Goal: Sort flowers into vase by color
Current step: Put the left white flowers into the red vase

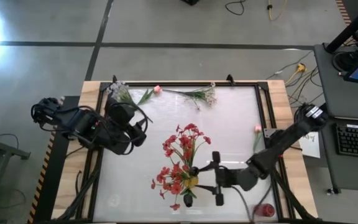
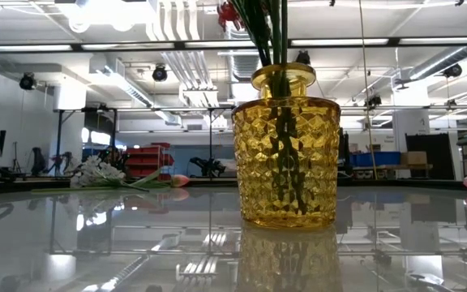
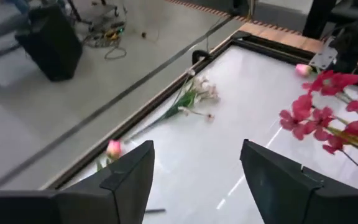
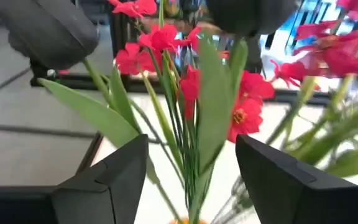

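My right tool (image 1: 217, 181) sits wide beside the vase (image 2: 285, 150) of red flowers (image 1: 180, 163); left tool (image 3: 194, 180) wide, idle.

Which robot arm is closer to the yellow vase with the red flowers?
The right. The right gripper is right beside the yellow vase, jaws open. The left gripper waits farther off, jaws open, up near the table's left side.

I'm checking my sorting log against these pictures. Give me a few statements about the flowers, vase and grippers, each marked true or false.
1. The yellow vase holds red flowers. True.
2. The white flower spray is in the vase. False: it lies on the table near the far edge.
3. The left gripper holds a pink bud. False: it is open and empty.
4. The right gripper is open beside the red flowers. True.
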Tool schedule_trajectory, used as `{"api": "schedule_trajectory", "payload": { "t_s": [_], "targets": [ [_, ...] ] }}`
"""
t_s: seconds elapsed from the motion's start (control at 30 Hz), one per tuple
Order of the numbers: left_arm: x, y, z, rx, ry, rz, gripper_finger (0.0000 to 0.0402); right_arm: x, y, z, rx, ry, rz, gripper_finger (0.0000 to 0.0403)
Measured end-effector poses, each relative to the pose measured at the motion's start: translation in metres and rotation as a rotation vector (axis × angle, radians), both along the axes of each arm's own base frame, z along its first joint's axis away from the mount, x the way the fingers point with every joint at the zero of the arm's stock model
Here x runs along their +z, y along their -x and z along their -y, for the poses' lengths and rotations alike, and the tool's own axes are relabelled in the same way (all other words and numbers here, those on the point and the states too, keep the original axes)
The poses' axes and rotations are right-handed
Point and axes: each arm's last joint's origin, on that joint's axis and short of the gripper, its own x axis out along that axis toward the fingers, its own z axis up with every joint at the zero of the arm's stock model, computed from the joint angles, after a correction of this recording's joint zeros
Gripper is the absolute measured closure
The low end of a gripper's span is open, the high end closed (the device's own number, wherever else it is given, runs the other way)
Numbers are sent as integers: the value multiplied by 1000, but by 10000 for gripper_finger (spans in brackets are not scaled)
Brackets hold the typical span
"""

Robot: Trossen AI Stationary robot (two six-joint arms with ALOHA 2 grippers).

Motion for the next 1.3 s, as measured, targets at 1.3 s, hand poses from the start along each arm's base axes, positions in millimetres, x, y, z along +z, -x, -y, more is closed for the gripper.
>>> {"api": "schedule_trajectory", "payload": {
  "t_s": [1.3],
  "targets": [
    [-262,41,-239,1164,620,129,194,206,72,66,-328,-192,156,147]
  ]
}}
